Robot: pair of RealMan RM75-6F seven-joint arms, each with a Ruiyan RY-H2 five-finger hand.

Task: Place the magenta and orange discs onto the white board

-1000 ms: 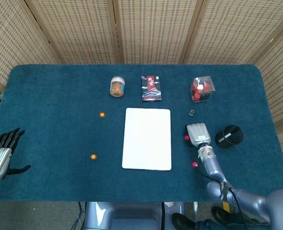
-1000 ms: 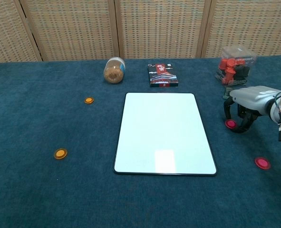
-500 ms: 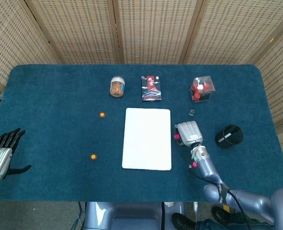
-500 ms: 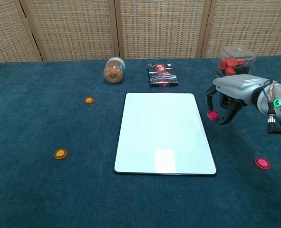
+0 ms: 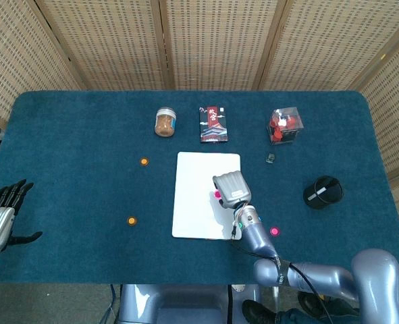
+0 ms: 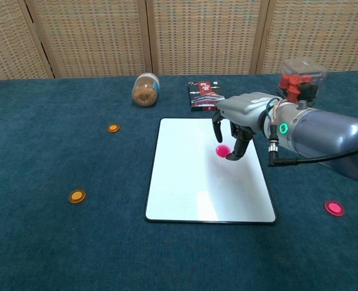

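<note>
Right hand held 1 magenta disc in its fingertips over the white board, left hand sat spread and empty at the table edge.

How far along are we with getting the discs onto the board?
Nothing is released on the white board yet. The right hand holds one magenta disc over it. Still on the cloth: the second magenta disc and two orange discs. The left hand waits open.
</note>
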